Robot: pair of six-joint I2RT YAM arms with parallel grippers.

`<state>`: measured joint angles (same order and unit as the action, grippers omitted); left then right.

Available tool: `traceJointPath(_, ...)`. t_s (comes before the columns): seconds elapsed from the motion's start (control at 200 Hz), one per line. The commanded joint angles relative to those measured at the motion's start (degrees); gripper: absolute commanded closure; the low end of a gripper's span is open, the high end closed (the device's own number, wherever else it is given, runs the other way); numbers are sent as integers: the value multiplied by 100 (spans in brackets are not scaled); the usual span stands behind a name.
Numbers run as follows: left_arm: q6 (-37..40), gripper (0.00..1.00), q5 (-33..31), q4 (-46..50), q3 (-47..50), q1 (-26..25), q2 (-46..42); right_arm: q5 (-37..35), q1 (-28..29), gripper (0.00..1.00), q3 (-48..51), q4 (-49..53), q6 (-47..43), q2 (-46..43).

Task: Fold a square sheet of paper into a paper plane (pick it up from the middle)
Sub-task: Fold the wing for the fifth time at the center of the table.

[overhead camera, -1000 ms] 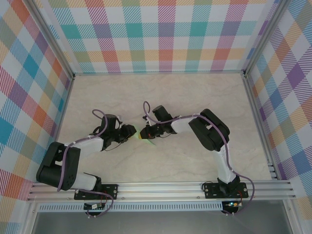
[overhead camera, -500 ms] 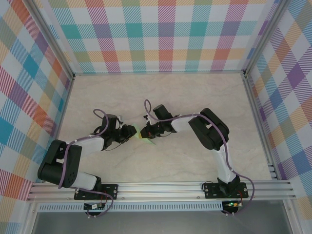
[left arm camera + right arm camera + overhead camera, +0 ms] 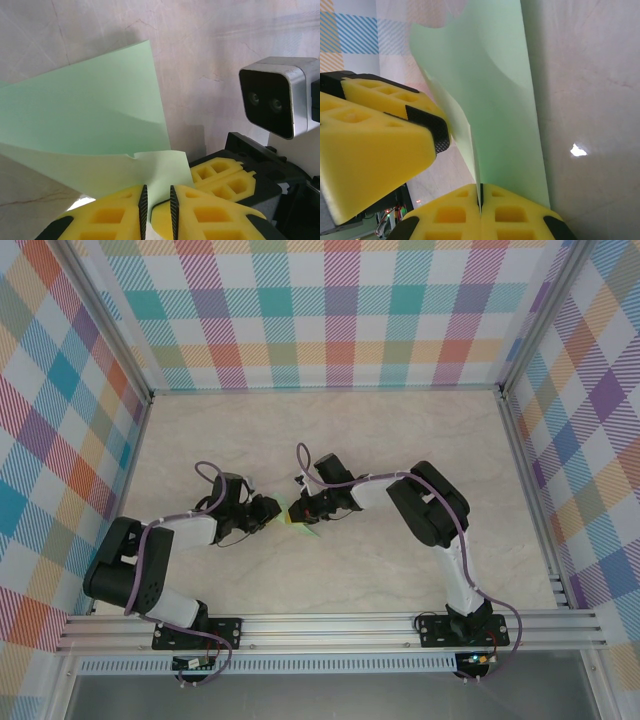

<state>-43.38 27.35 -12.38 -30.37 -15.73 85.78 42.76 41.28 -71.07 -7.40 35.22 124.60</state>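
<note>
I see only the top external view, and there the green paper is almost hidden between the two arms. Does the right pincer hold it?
Observer: Yes. In the right wrist view the right pincer is shut on an edge of the square sheet of paper.
Operator: And the left one?
Observer: In the left wrist view a flap of the sheet runs into the narrow slit between the pads of the left pincer. Whether they press it, I cannot tell.
Operator: Is the paper flat?
Observer: No. The wrist views show two layers, one over the other, and the surface curves.
</note>
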Motion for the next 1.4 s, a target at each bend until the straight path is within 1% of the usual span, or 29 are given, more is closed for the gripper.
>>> traceJointPath(0.0, 144, 79, -128, 84, -166, -45, 112, -128, -50, 100, -47, 359, -37, 234)
traceJointPath(0.905, 261, 82, -283, 227, -461, -50, 599, -128, -65, 98, -182, 653, 3, 253)
traceJointPath(1.4, 166, 84, -560, 832, -644, -45, 779, 87, -137, 85, -431, 1115, 8, -78)
